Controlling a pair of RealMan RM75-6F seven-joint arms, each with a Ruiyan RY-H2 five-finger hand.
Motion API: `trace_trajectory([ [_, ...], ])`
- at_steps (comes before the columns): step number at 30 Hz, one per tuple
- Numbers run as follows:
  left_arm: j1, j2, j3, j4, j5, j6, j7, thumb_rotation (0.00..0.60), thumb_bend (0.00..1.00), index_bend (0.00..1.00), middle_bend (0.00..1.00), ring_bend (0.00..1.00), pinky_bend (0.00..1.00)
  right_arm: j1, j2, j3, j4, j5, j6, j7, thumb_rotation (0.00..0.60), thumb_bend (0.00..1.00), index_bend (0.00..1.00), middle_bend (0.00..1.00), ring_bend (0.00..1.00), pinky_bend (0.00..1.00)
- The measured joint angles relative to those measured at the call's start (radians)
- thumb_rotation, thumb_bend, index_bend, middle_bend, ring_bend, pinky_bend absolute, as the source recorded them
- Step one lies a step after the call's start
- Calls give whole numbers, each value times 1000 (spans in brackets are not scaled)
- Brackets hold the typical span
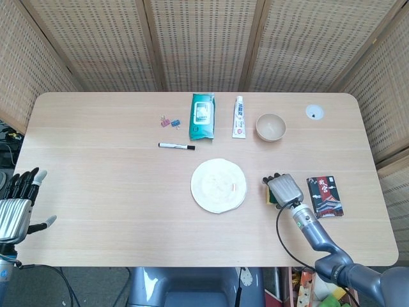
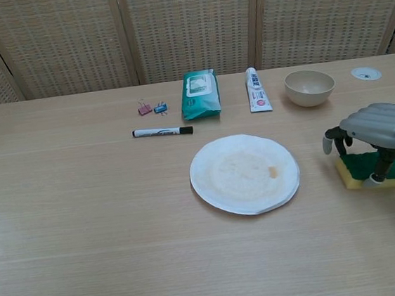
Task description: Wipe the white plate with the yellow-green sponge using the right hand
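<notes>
The white plate (image 1: 218, 185) (image 2: 245, 173) lies in the middle of the table, with a small orange smear on its right side. To its right the yellow-green sponge (image 2: 358, 167) lies flat on the table, green side up. My right hand (image 1: 284, 188) (image 2: 375, 122) arches over the sponge, its fingers hanging down past the sponge's left edge and the thumb touching its front. In the head view only a yellow and green sliver of the sponge (image 1: 270, 194) shows under the hand. My left hand (image 1: 16, 208) hangs off the table's left front corner with its fingers spread, holding nothing.
Along the back lie two binder clips (image 1: 170, 121), a green wipes pack (image 1: 202, 116), a toothpaste tube (image 1: 238, 117), a beige bowl (image 1: 271, 126) and a white disc (image 1: 314, 112). A black marker (image 1: 176, 146) lies left of the plate. A dark booklet (image 1: 324, 195) lies right of the sponge.
</notes>
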Motion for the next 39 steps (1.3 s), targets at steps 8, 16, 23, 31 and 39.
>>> trace_trajectory([
  [8, 1, 8, -2, -5, -3, 2, -11, 600, 0, 0, 0, 0, 0, 9, 4, -6, -1, -25, 36, 16, 600, 165, 357, 487, 400, 606],
  [16, 0, 11, -1, -8, -4, -1, -18, 600, 0, 0, 0, 0, 0, 14, 57, 5, -96, -55, 94, 94, 600, 169, 364, 502, 410, 613],
  [23, -3, 12, -3, -8, -8, -7, -19, 600, 0, 0, 0, 0, 0, 62, 124, 38, -209, -92, 103, 276, 600, 169, 364, 502, 411, 613],
  [31, -8, 13, -11, -1, -28, -20, -31, 600, 0, 0, 0, 0, 0, 156, 98, 90, -192, -82, 37, 550, 600, 177, 374, 505, 419, 613],
  [39, -13, 9, -12, 7, -36, -31, -30, 600, 0, 0, 0, 0, 0, 214, -21, 94, -39, -80, 5, 656, 600, 186, 400, 519, 420, 613],
])
